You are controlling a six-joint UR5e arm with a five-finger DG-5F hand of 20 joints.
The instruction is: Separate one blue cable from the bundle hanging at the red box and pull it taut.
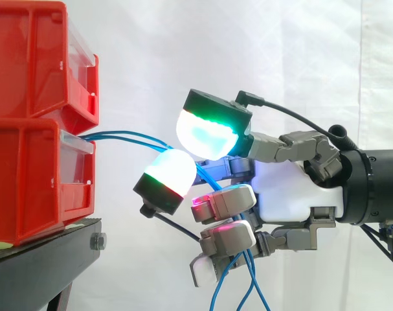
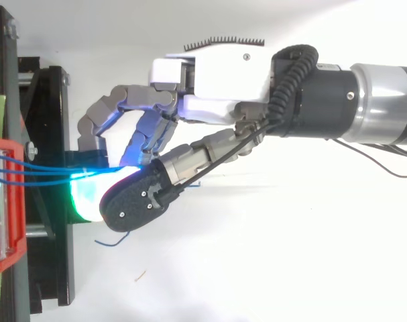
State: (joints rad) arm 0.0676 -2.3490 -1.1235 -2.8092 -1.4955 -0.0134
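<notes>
Several thin blue cables [image 1: 122, 137] leave the lower red box [image 1: 28, 181] and run nearly level to the right into my hand [image 1: 287, 188]. They pass between a green-glowing pad [image 1: 206, 133] above and a white-and-red pad [image 1: 170, 170] below. Behind the curled lower fingers they drop, and their loose ends [image 1: 248, 285] hang under the hand. From above, three cable strands [image 2: 35, 171] stretch from the red box [image 2: 2, 201] to the hand [image 2: 223, 74], whose fingers curl round them. Where exactly the pads touch the strands is hidden.
A second red bin [image 1: 34, 58] sits stacked on the lower one, both on the black stand [image 1: 47, 253] at the left. A white curtain hangs behind. Open space lies between the bins and the hand, and below the hand.
</notes>
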